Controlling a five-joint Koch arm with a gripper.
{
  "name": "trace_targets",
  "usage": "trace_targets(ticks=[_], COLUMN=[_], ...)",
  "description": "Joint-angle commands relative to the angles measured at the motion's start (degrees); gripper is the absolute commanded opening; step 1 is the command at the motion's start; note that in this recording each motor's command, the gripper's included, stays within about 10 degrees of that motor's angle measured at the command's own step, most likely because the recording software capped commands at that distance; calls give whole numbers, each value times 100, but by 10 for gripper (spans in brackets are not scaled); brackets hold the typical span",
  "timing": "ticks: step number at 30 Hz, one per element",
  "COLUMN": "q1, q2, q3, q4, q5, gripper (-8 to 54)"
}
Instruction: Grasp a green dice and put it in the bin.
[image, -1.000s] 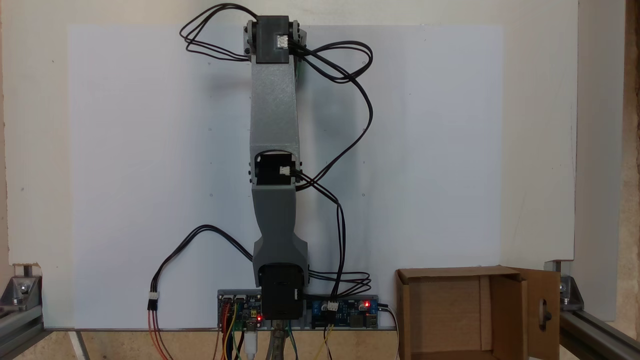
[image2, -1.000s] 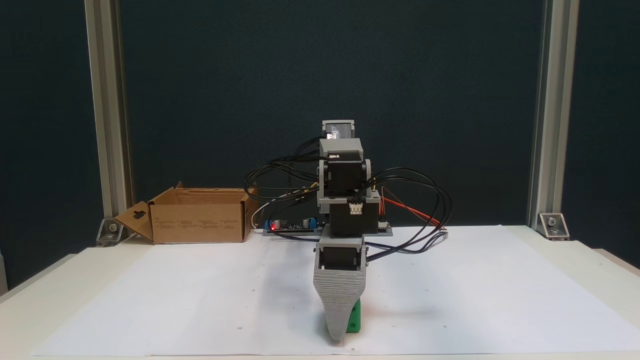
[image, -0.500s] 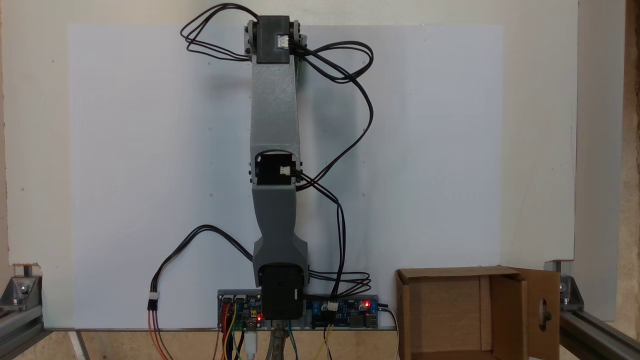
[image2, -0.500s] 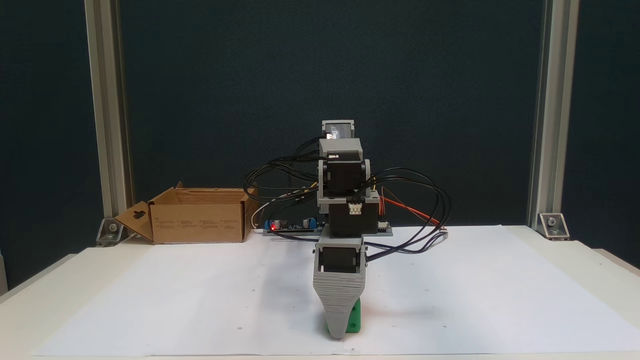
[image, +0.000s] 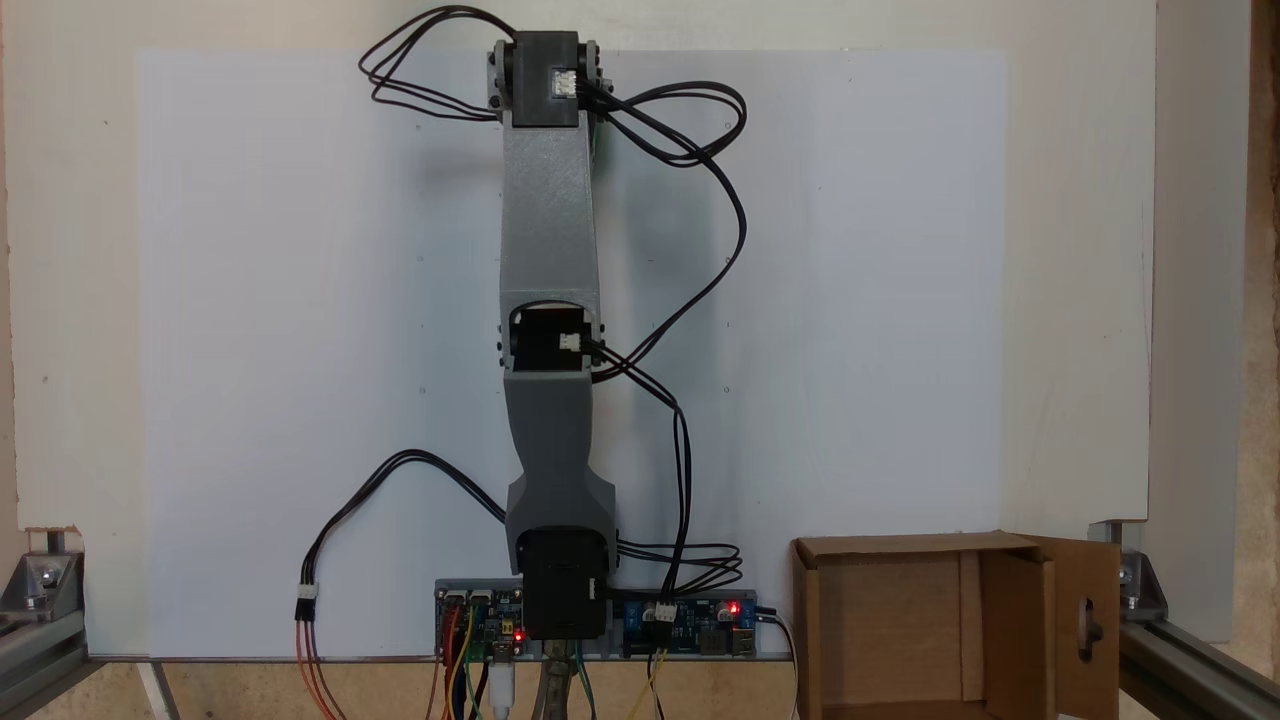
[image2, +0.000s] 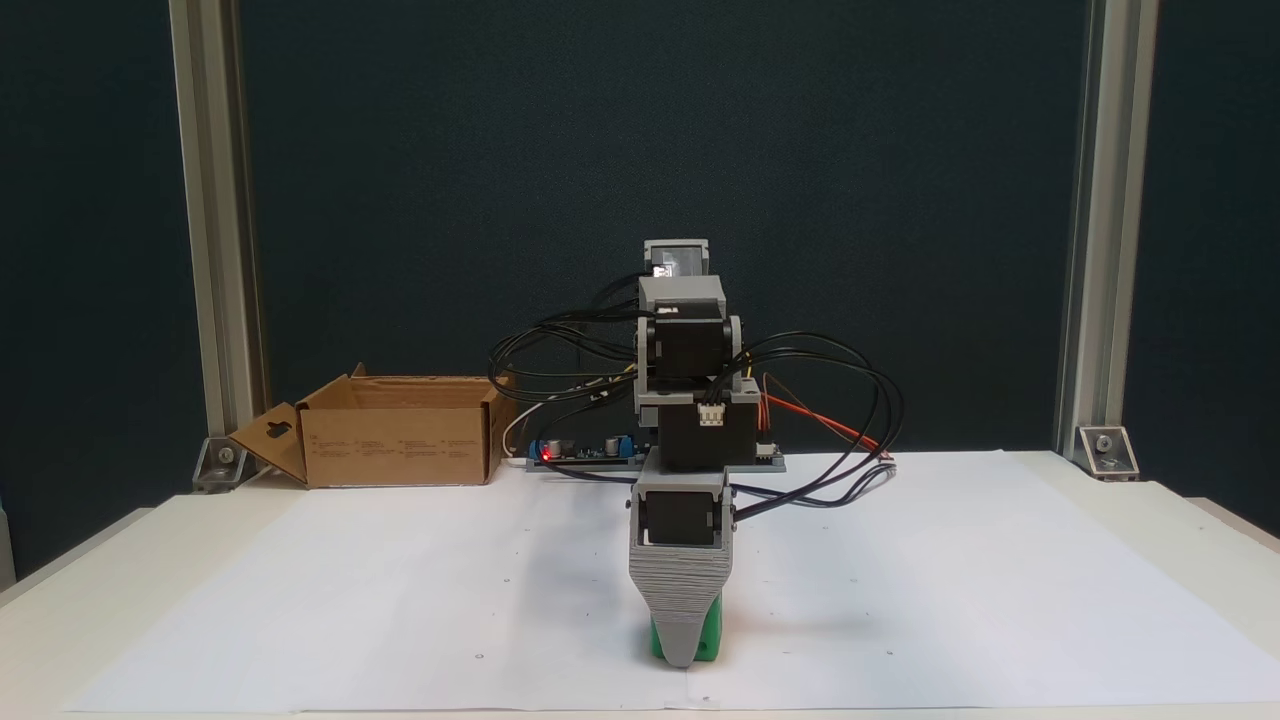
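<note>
The green dice (image2: 709, 640) sits low at the front of the white paper, mostly covered by the grey ribbed jaw in front of it, with green edges peeking out on both sides. My gripper (image2: 684, 655) points straight down over the dice. Its jaws stand one behind the other, so the gap is hidden. From above, the arm (image: 548, 230) stretches straight out from its base. The bin (image2: 400, 440), an open brown cardboard box with a keyhole flap, stands at the back left there and at the lower right (image: 900, 545) from above.
Black cables (image2: 830, 420) loop out on both sides of the arm. Controller boards (image: 690, 620) with red lights sit at the arm's base. Aluminium posts (image2: 215, 230) stand at the table's back corners. White paper (image2: 400, 580) covers the table.
The gripper tip has shifted slightly over the paper. The dice now sits centred behind the jaw instead of sticking out to one side.
</note>
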Motion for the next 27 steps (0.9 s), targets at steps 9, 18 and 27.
trace_targets(ticks=[9, 18, 27], q1=[-9, -105, -316], q2=[809, 2988, 4825], q3=[-246, 554, 2048], q4=[835, 1485, 932], q5=[9, 18, 97], gripper=[119, 120, 120])
